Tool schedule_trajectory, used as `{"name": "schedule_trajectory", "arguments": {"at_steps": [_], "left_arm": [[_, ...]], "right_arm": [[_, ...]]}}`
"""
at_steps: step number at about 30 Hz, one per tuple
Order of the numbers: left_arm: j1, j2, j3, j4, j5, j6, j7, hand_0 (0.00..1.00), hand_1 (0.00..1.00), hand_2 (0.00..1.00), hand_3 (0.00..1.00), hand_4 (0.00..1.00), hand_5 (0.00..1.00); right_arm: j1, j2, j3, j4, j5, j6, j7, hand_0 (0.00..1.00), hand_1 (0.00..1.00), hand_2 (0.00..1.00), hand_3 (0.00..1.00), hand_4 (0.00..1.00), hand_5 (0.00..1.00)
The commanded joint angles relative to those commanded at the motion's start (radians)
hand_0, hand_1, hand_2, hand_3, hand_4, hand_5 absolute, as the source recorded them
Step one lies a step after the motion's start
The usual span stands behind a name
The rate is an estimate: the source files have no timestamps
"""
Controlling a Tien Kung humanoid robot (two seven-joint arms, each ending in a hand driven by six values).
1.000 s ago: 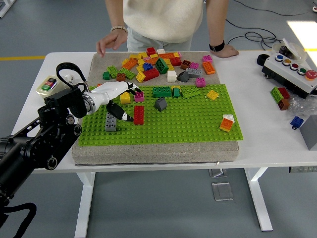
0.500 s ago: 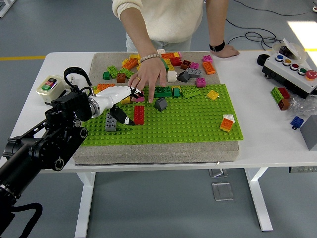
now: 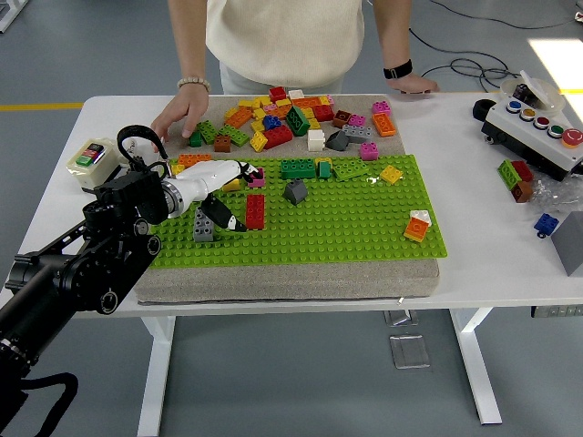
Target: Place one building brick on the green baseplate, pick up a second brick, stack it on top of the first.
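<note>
Left hand point(image 3: 221, 196) at frame left-centre over the green baseplate point(image 3: 364, 228), fingers loosely spread, grasping nothing. Red brick point(image 3: 255, 210) stands just right of its fingertips, grey brick point(image 3: 203, 225) just below.

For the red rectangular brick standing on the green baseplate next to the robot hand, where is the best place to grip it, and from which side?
Probably from above, pinching the two long side faces of the red rectangular brick. It stands studs-up on the green studded baseplate with its long axis running toward the camera. Its right side is free; the left hand hovers close on its left.
</note>
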Motion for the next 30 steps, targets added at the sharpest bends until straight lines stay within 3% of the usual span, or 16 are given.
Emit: {"name": "schedule_trajectory", "arguments": {"at_steps": [14,30], "left_arm": [[0.013,0.017,-0.003,-0.036,-0.011,-0.02,0.005,0.94,0.837,0.789,0.831,0.998,0.111],[-0.002,0.007,0.013,-0.009,-0.017,-0.018,0.003,0.94,0.837,0.794,0.828,0.998,0.113]], "right_arm": [[-0.003,0.002,0.002,0.0,-0.002,0.0,0.001,0.758,0.685,0.731,0.754,0.998,0.501],[-0.002,0.001,0.009,0.0,-0.002,0.0,0.001,0.758,0.685,0.731,0.754,0.998,0.502]]}}
